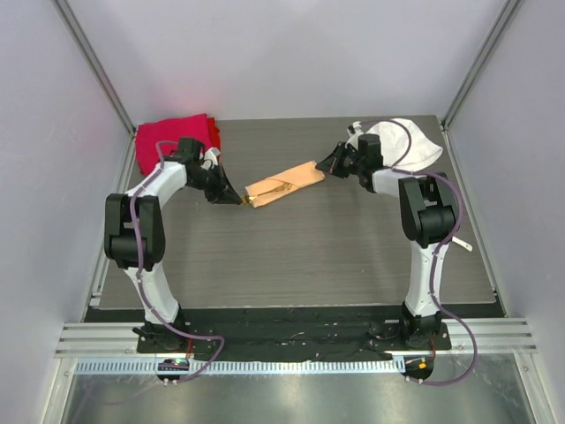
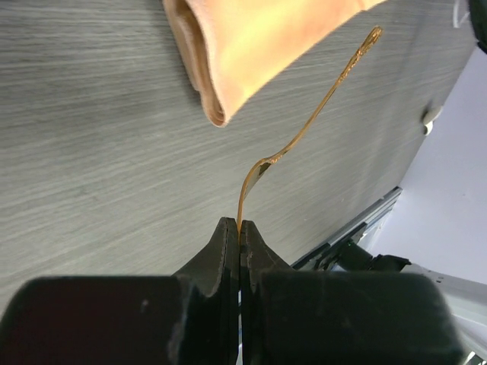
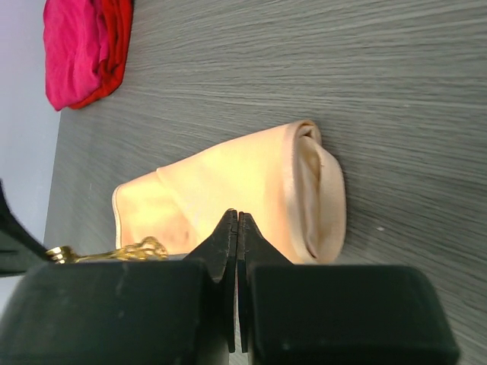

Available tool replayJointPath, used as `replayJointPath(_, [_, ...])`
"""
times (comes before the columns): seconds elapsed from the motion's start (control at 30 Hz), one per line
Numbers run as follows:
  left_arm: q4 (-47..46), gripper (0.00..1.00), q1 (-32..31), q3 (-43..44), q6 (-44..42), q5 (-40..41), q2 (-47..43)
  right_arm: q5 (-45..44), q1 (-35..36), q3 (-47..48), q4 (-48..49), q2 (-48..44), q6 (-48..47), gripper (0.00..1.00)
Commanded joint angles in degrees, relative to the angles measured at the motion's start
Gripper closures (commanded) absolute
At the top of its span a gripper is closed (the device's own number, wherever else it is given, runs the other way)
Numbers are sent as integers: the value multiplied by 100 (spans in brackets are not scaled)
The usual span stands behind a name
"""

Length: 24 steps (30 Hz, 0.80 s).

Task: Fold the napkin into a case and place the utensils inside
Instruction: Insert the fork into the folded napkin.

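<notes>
Pale walls and metal corner posts enclose a dark grey wood-grain desk (image 1: pixel 291 256). At its far left corner lies a thick red cloth (image 1: pixel 177 134), bunched in folds.

Right of that cloth, the left arm reaches toward the middle, and the left tool (image 1: pixel 231 196) is clenched on a thin gold utensil (image 2: pixel 304 129). The left wrist view shows it edge-on: the fingers (image 2: pixel 221 251) grip one end, the shaft curves up from them, and the ornate handle tip points away. Whether it is a fork or a spoon cannot be told. The utensil is held over the left end of the case (image 1: pixel 284 184), outside it.

The case, a narrow pocket folded from the shiny peach-tan napkin, lies flat in the middle of the desk, slanting from near left to far right. Its layered folds show at both ends.

At the case's right end, the right tool (image 1: pixel 328 162) has its fingers (image 3: pixel 224 243) pressed together, their tips over the edge of the cloth. Whether they pinch the satin cannot be told.

Behind the right arm, a white cloth rests at the far right corner.
</notes>
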<state>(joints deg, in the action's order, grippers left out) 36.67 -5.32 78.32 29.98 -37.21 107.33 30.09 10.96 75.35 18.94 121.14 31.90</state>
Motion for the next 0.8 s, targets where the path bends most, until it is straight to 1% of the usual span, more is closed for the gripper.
replayJointPath(0.0, [218,100,75,394,-203,-75,323,243,152,340,268,85,-17,99])
replayJointPath(0.07, [105,100,93,412,-98,-260,411,296,169,392,216,199,-26,99])
replayJointPath(0.27, [7,100,189,482,78,-357,605,243,152,392,198,243,-61,99])
replayJointPath(0.5, [280,100,242,701,377,-207,798,173,222,524,-30,313,-236,99])
replayJointPath(0.77, [201,100,251,798,799,-339,974,77,257,533,-206,252,-395,99])
